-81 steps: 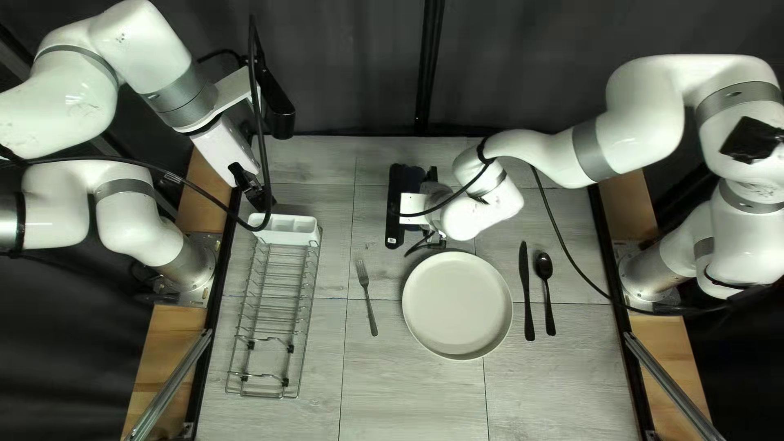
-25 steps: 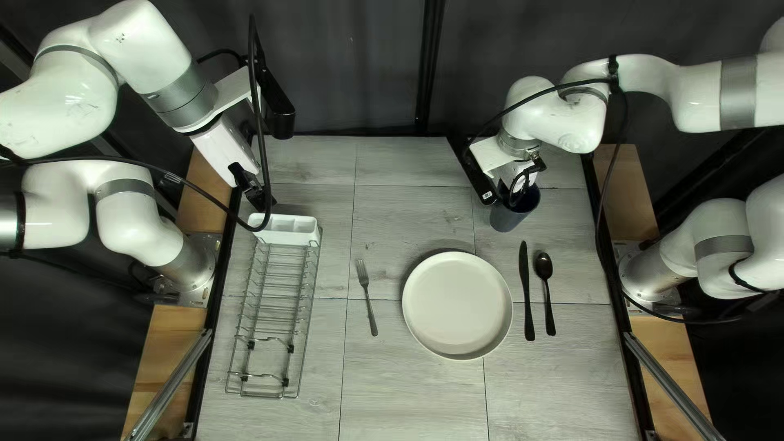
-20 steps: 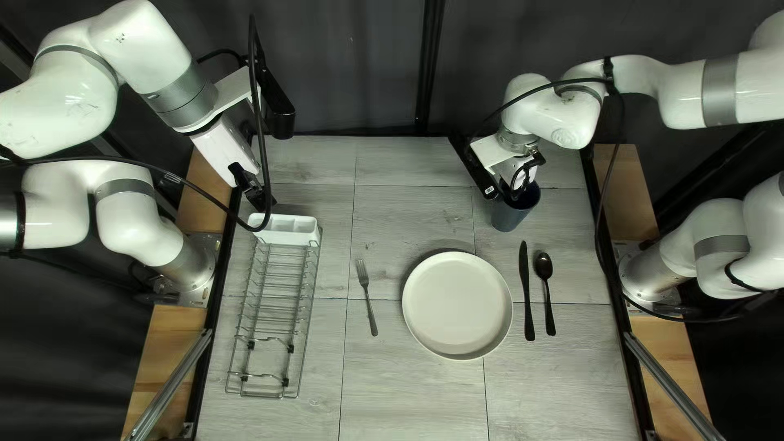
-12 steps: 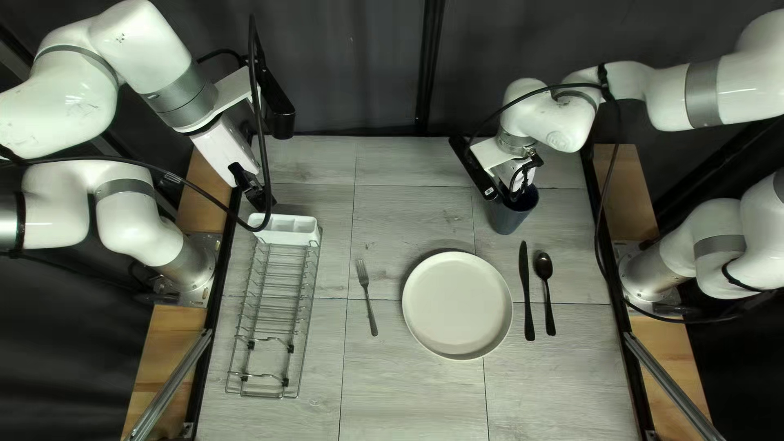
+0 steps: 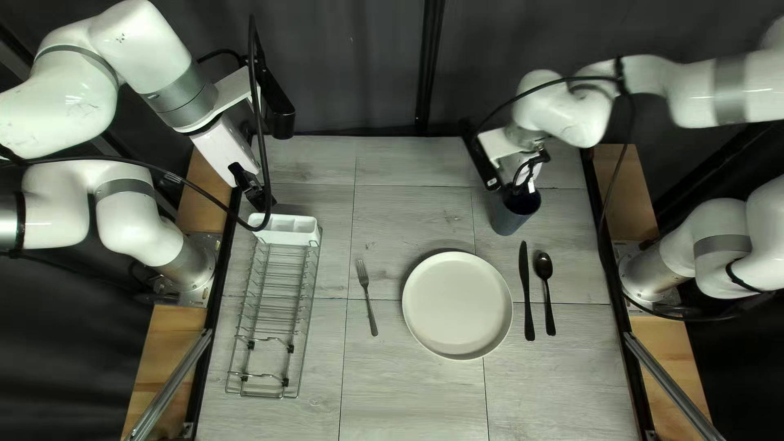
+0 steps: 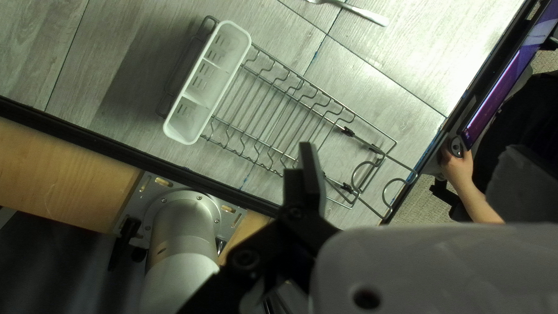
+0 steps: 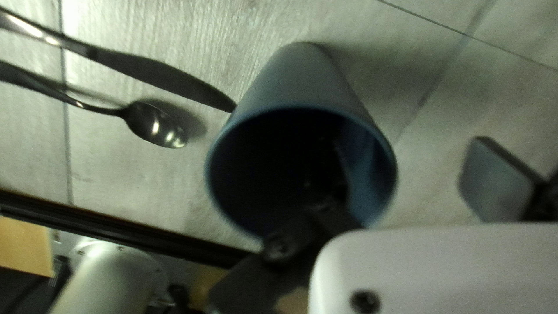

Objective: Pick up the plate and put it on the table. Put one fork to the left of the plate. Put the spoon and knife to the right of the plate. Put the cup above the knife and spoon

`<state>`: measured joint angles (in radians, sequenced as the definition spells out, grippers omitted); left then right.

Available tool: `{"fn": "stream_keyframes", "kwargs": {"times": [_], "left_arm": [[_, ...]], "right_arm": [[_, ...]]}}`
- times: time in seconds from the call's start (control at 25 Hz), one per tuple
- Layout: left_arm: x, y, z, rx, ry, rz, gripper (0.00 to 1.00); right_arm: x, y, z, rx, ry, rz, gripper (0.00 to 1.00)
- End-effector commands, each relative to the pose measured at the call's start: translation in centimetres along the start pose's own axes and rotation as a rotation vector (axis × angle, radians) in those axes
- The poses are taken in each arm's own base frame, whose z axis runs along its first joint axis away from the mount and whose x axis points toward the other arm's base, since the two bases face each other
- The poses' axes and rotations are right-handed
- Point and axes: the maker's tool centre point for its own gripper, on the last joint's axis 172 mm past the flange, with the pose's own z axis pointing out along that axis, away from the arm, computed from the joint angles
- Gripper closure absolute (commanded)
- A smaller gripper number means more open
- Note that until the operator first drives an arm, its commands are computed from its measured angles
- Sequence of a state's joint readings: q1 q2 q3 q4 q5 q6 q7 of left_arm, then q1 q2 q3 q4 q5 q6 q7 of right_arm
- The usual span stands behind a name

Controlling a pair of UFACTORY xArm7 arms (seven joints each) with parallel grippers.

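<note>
Plate, top left view: the plate (image 5: 457, 305) lies flat on the tabletop (image 5: 408, 400), open surface between its rim and the fork (image 5: 367, 296) on its left.
Knife and spoon: the knife (image 5: 526, 290) lies right of the plate, a narrow strip between them; the spoon (image 5: 545, 292) lies just beside it, farther right.
Cup: the cup (image 5: 510, 216) is beyond the knife's tip, near it, with open table toward the right edge.
Right gripper: the right gripper (image 5: 523, 193) is at the cup's mouth.
Left gripper: the left gripper (image 5: 258, 194) hangs by the far end of the wire rack (image 5: 279, 282), close to the white holder (image 5: 286, 238).
Rack, left wrist view: only here do the holder's three compartments show clearly; a person's hand (image 6: 456, 166) is just past the table's near edge. The left gripper's fingers stand apart.
Cup wall, right wrist view: only here does one finger show inside the cup, the other outside with a gap to the wall; they are apart, not clamped. The spoon's bowl has room before the rim.
</note>
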<state>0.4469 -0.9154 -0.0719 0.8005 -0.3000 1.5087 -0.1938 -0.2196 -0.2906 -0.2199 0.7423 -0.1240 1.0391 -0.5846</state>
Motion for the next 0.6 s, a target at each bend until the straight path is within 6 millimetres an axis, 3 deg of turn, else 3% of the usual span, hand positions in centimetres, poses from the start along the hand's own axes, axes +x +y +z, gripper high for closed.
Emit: {"fn": "stream_keyframes", "kwargs": {"times": [0.04, 0.2, 0.6], "left_arm": [[0.0, 0.0, 0.0, 0.0, 0.0, 0.0, 0.0], [0.0, 0.0, 0.0, 0.0, 0.0, 0.0, 0.0], [0.0, 0.0, 0.0, 0.0, 0.0, 0.0, 0.0]], "right_arm": [[0.4, -1.1, -3.5, -0.07, 0.012, 0.055, 0.0], [1.2, -2.5, -5.5, -0.151, 0.045, 0.123, 0.0], [1.2, -2.5, -5.5, -0.151, 0.045, 0.123, 0.0]]}}
